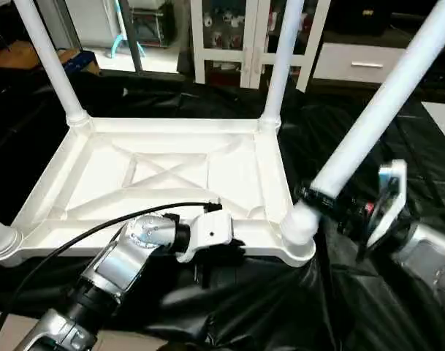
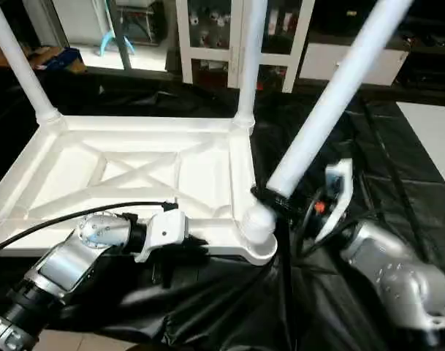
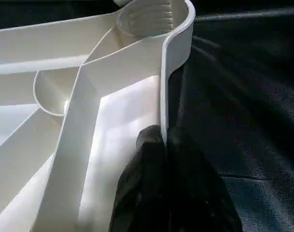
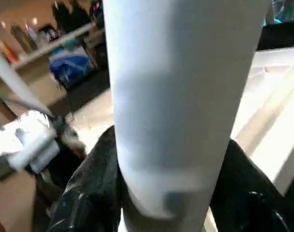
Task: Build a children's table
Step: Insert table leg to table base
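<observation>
Resting upside down on black sheeting, the table top [image 1: 164, 183] has three legs standing in corner sockets. The right gripper [image 2: 295, 208] clasps the tilted fourth leg [image 1: 375, 121] at its near-right socket, unseated; the left gripper [image 3: 159, 145] pinches the top's near rim.

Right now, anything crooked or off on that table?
Yes. The near right leg, held by the right gripper, leans outward from its corner socket, while the two far legs stand upright. Probably not seated yet.
</observation>
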